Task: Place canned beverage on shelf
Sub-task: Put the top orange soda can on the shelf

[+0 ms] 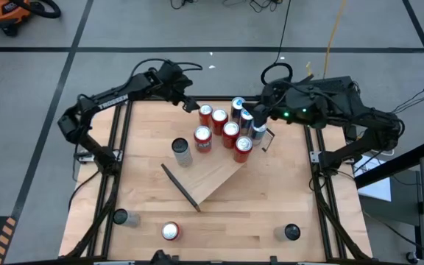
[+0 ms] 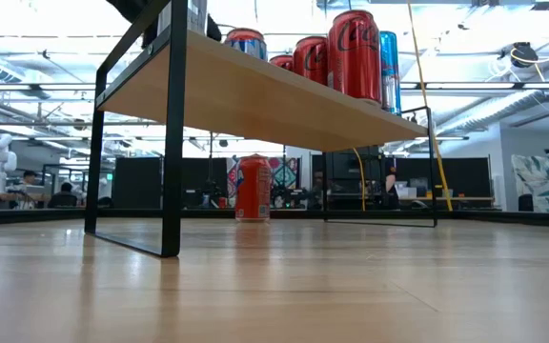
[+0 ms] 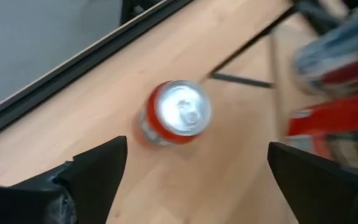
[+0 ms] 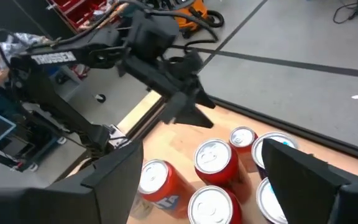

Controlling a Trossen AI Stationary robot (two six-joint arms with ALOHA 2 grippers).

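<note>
The shelf (image 1: pixel 213 177), a light-wood board on black brackets, stands slantwise mid-table; it also shows in the low view (image 2: pixel 255 95). Several red and blue cans (image 1: pixel 230 132) and a grey can (image 1: pixel 181 151) stand on it. A red can (image 1: pixel 205 112) stands upright on the tabletop just beyond the shelf's far side, and also shows in the left wrist view (image 3: pixel 178 112) and under the board in the low view (image 2: pixel 253 188). My left gripper (image 1: pixel 193 104) hovers open above this can (image 3: pixel 196 149), touching nothing. My right gripper (image 1: pixel 260 121) is open and empty over the shelf's cans (image 4: pixel 204 168).
A red can (image 1: pixel 170 231) and two dark cans (image 1: pixel 120 217) (image 1: pixel 291 232) stand near the table's near edge. The table's black frame rails (image 1: pixel 116 147) run along its left and right sides. Bare tabletop lies between the shelf and the near cans.
</note>
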